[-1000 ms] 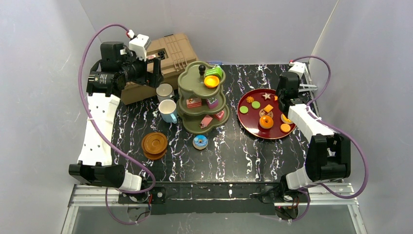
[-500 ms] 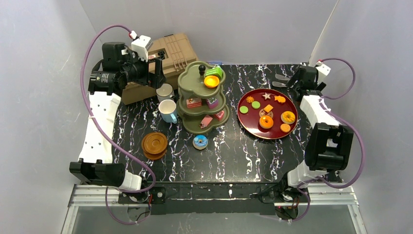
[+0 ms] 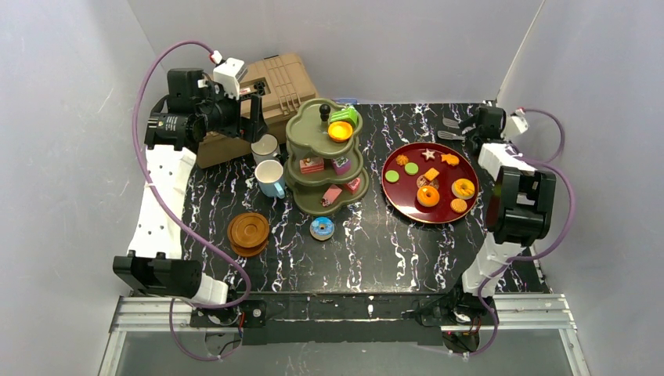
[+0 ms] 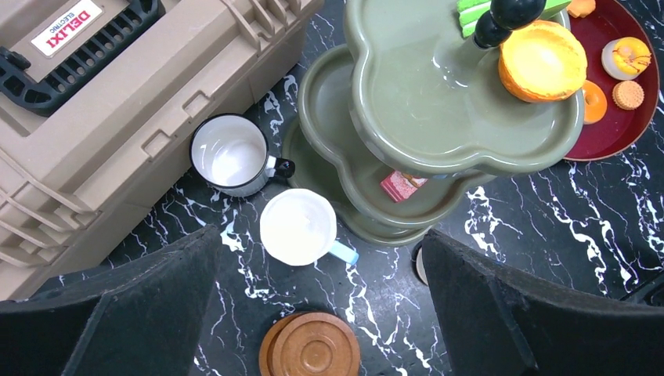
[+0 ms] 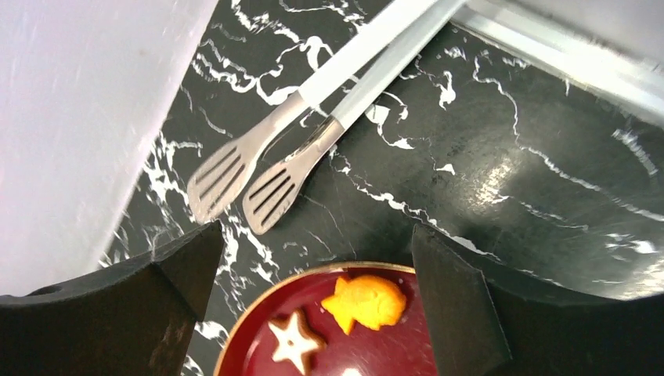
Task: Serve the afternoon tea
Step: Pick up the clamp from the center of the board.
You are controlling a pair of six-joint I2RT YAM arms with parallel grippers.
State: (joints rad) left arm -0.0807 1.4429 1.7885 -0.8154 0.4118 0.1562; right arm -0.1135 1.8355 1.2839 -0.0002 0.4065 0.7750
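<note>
Stand sat mid-counter, left of centre, carrying an orange tart and a green piece on top and a few pink cakes lower down. Red tray lay just to its right, apart from it, with the rest of the toy cakes: donuts, green rounds, a star and an orange fish. One blue donut sat loose on the counter in front of the stand. White mug and light-blue mug stood just left of the stand, both empty. Brown saucers were stacked nearer the arm bases. Tongs lay in the far right corner, just beyond the tray rim and not touching it. Their long axis ran nearly left to right, slotted heads toward the tray, handles toward the corner. Right pincer hung over the tray's far edge, jaws wide and empty, tongs heads straight ahead. Left pincer hovered over the mugs beside the toolbox, also wide and empty. Likely next: right arm takes the tongs, being by far the nearer. Its grip line would probably need turning across the handles. Mugs and saucers fell to the left arm.
</note>
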